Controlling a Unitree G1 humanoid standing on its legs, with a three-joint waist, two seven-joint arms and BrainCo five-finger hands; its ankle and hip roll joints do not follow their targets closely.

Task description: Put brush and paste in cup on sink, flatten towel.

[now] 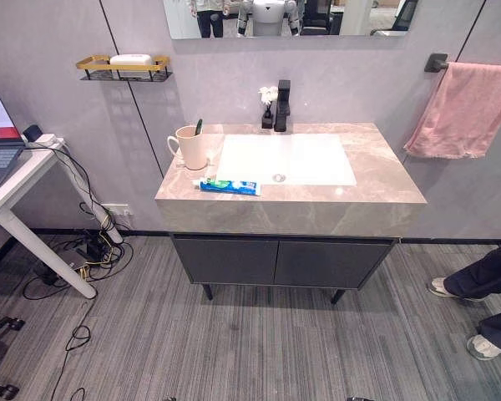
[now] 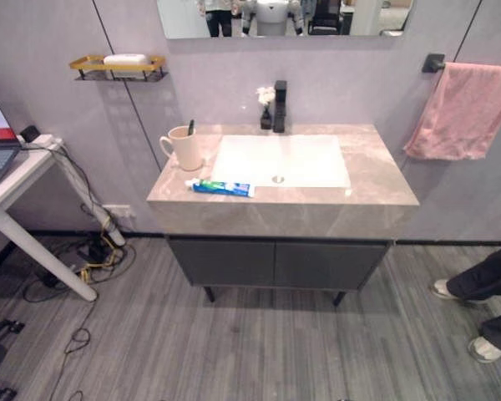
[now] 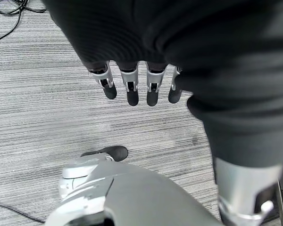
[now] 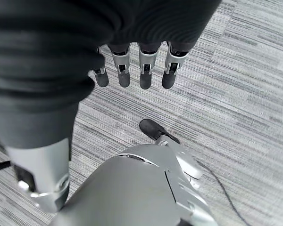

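On the marble countertop (image 1: 376, 180), left of the white basin (image 1: 285, 159), a cream cup (image 1: 189, 148) stands upright with a dark-green toothbrush (image 1: 198, 126) in it — the toothpaste tube (image 1: 230, 186) lies flat just in front of the cup, near the counter's front edge. A pink towel (image 1: 463, 110) hangs bunched on the wall bar right of the basin. The left hand (image 3: 132, 87) and right hand (image 4: 141, 73) hang over the grey floor (image 1: 259, 351) — fingers straight, side by side, holding nothing.

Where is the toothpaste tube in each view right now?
Left eye view: toothpaste tube lies flat on the counter's front left, in front of the cup.
Right eye view: same spot, left of the basin.
Left wrist view: floor past the left hand.
Right wrist view: floor past the right hand.
Shared landmark: the cup.
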